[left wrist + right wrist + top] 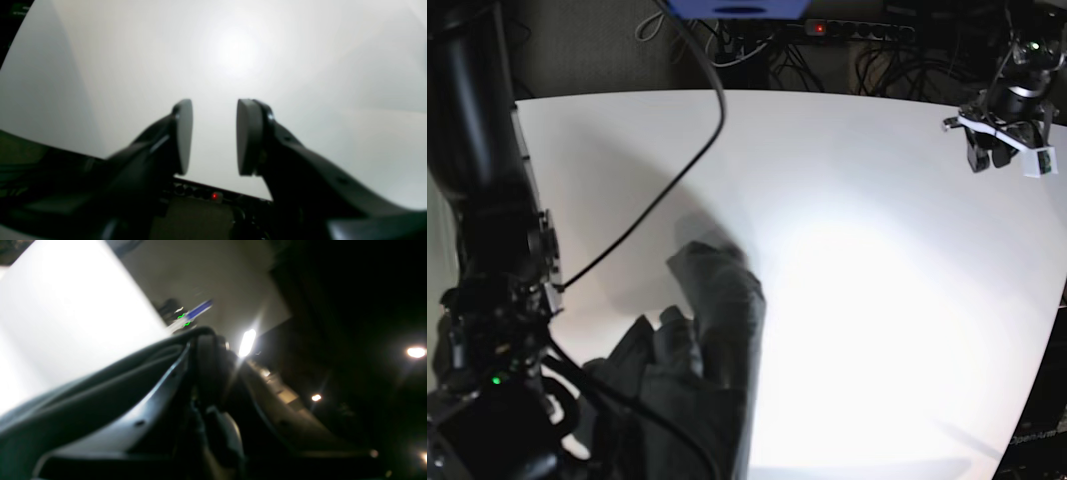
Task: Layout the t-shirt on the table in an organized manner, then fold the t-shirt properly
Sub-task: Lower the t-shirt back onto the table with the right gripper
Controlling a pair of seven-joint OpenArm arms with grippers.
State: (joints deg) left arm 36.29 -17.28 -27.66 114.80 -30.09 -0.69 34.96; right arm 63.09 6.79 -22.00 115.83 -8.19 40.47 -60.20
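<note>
- The t-shirt [707, 360], plain dark charcoal-grey cloth, is seen in the base view as a crumpled, part-raised heap at the lower left of the white surface [877, 280]; no print, brand or label can be read on it.
- A tall fold of the t-shirt is seen standing up at its far end, while the rest is spread in wrinkles toward the near edge of the surface.
- The left tool [214, 136] is shown in its wrist view with its two flat pads apart and bare surface visible between them; nothing is held.
- In the base view the left tool [999, 152] is seen at the far right corner, above the surface and well apart from the t-shirt.
- The right tool [206, 373] is shown in its wrist view pressed together; dark cloth lies along one side of it, but whether cloth is pinched cannot be told from the blurred view.
- A black cable [672, 180] is seen running over the left part of the surface.
- A power strip [862, 30] with a red light is seen behind the far edge; faint writing at the lower right corner of the base view is too small to be read.
</note>
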